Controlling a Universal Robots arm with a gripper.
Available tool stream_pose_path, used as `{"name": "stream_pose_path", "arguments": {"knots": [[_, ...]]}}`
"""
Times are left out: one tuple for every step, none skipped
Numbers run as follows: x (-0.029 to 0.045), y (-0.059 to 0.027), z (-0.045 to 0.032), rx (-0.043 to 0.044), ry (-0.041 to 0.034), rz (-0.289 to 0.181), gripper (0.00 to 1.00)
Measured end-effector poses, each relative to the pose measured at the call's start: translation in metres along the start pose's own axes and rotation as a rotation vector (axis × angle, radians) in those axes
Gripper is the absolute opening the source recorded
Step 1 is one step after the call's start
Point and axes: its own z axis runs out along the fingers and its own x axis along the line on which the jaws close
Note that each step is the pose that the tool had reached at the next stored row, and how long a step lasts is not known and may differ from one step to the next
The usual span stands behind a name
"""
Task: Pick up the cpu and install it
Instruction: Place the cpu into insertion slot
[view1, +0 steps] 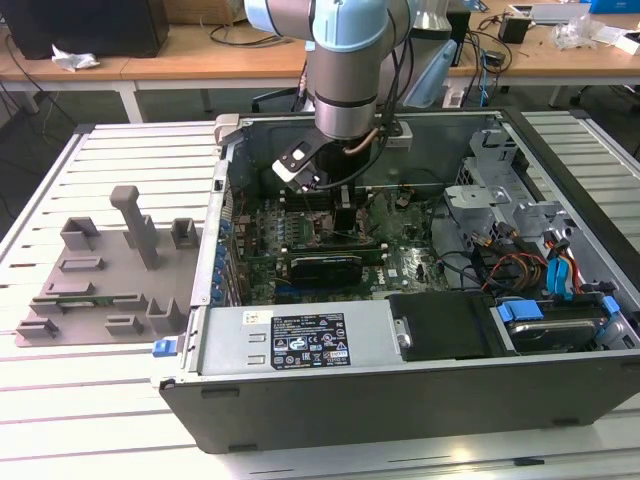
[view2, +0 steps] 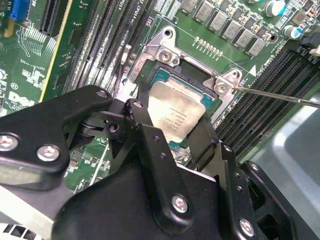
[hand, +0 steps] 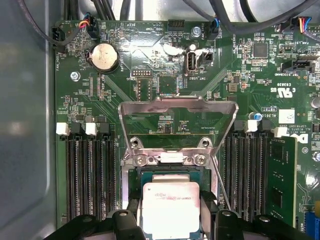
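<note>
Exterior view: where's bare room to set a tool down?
Bare slatted table between the grey tray and its near edge, and beside the case at the exterior view's right. Crowded: motherboard around the gripper and cpu.

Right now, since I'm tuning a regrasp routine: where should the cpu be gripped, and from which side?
Probably its two opposite thin edges, from straight above. The cpu lies flat over the socket, its smooth top giving nothing to hold, and the raised load plate blocks one side. The end effector straddles the two side edges.
</note>
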Motion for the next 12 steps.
{"name": "stream_pose_path", "arguments": {"knots": [[0.0000,0.0000,0.0003,0.0001,-0.0001,0.000,0.55],[0.0000,0.0000,0.0005,0.0001,-0.0002,0.000,0.55],[0.0000,0.0000,0.0005,0.0002,-0.0002,0.000,0.55],[0.0000,0.0000,0.0006,0.0002,-0.0002,0.000,0.55],[0.0000,0.0000,0.0007,0.0001,-0.0001,0.000,0.55],[0.0000,0.0000,0.0006,0.0001,-0.0001,0.000,0.55],[0.0000,0.0000,0.0007,0.0001,0.0000,0.000,0.55],[0.0002,-0.0001,0.0007,0.0000,-0.0001,0.000,0.55],[0.0003,-0.0001,0.0007,0.0000,-0.0002,0.000,0.55],[0.0004,-0.0001,0.0007,0.0000,0.0000,0.000,0.55],[0.0005,0.0000,0.0007,0.0000,0.0000,0.000,0.55],[0.0006,0.0000,0.0008,0.0000,0.0000,0.000,0.55]]}}
